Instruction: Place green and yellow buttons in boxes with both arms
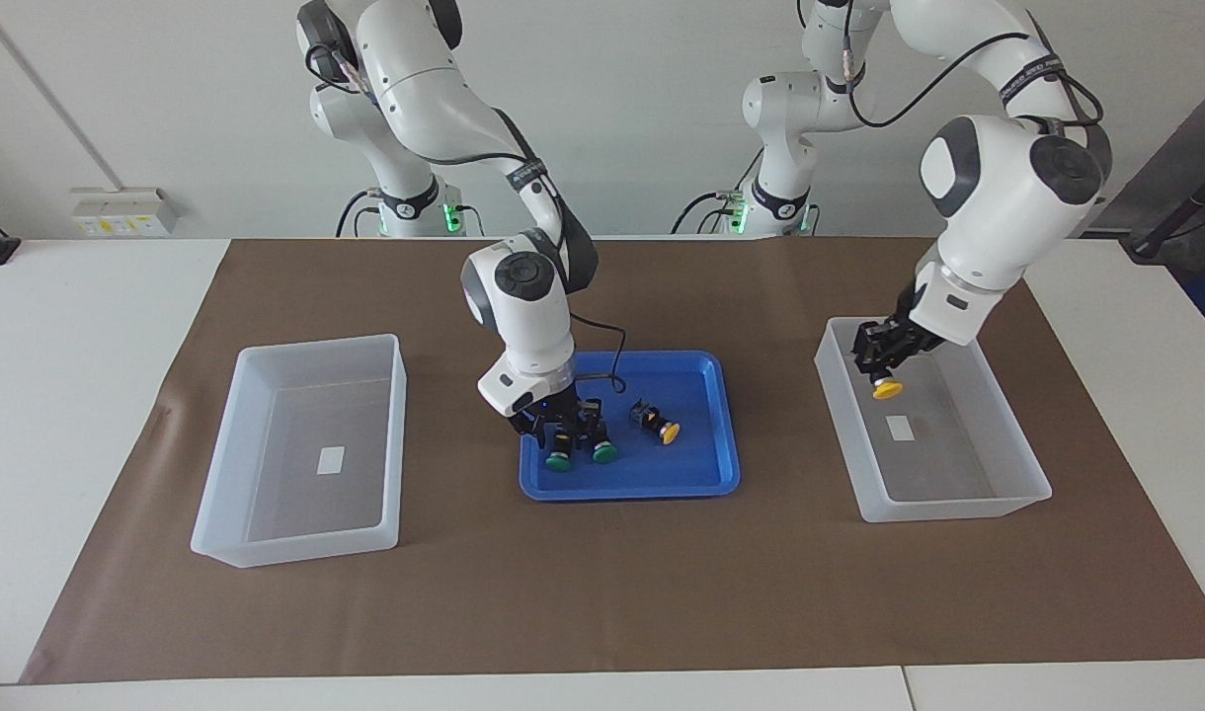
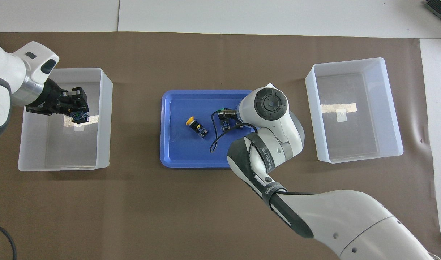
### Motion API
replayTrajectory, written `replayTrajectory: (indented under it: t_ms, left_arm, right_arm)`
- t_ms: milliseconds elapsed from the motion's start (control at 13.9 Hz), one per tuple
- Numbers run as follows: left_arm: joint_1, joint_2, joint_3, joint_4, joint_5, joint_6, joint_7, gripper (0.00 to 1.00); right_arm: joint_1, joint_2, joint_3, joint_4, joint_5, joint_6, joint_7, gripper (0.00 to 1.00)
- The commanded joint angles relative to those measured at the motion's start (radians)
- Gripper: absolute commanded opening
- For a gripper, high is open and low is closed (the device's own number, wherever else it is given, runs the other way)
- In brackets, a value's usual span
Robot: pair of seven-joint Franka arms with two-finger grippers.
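Brown mat [image 1: 602, 583] borders blue tray [image 1: 630, 486].

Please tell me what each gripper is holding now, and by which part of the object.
The left gripper holds a yellow-capped push-button by its dark body, cap down, over the translucent white bin. Whether the right gripper, down at the green-capped buttons, holds one cannot be told.
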Motion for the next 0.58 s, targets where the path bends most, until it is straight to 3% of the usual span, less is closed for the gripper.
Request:
replayTrajectory:
  t_ms: [0, 216, 505]
  left_arm:
    - [0.083, -0.029, -0.011, -0.121, -0.020, 0.143, 0.026, 0.00]
    - [0.120, -0.056, -0.006, -0.283, -0.016, 0.341, 0.067, 0.00]
    - [0.126, -0.039, -0.005, -0.395, -0.013, 0.436, 0.120, 0.00]
  right_arm:
    - [0.016, -0.004, -0.002, -0.006, -0.020, 0.010, 0.037, 0.00]
    - [-0.008, -0.073, -0.007, -0.004, -0.020, -0.052, 0.027, 0.00]
    - [-0.095, -0.197, -0.008, -0.003, -0.022, -0.150, -0.013, 0.00]
